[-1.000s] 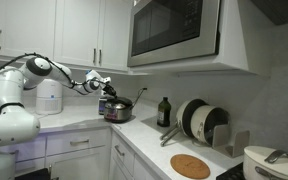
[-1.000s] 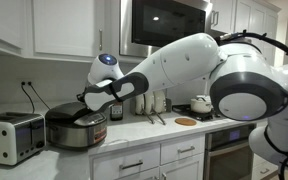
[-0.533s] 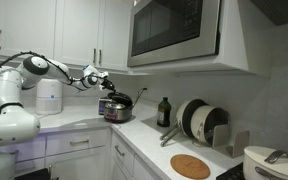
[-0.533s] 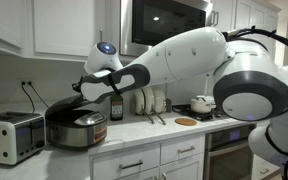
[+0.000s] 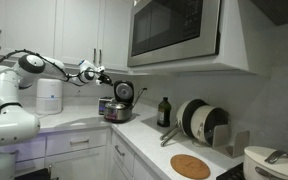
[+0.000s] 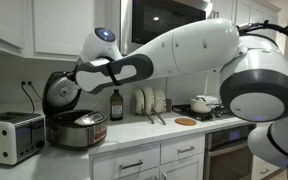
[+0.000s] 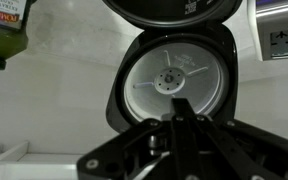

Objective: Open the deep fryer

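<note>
The deep fryer (image 5: 113, 110) is a round steel pot on the counter, also in an exterior view (image 6: 76, 130). Its round dark lid (image 5: 124, 92) stands raised on its hinge, open, as also seen in an exterior view (image 6: 59, 92). In the wrist view the lid's silvery inner face (image 7: 174, 75) fills the middle. My gripper (image 7: 181, 104) points at that inner face with its fingers together, shut and empty. In both exterior views it (image 5: 102, 75) (image 6: 77, 71) hovers just above the open pot, beside the lid.
A white canister appliance (image 5: 49, 96) stands behind the arm. A toaster (image 6: 11, 137) sits beside the fryer. An oil bottle (image 5: 164, 112), a dish rack with frying pans (image 5: 199, 120), a round board (image 5: 190, 166) and a white pot (image 5: 274, 160) line the counter. A microwave (image 5: 174, 30) hangs overhead.
The lid has swung up from nearly closed to fully raised. My gripper has risen and moved back with it.
</note>
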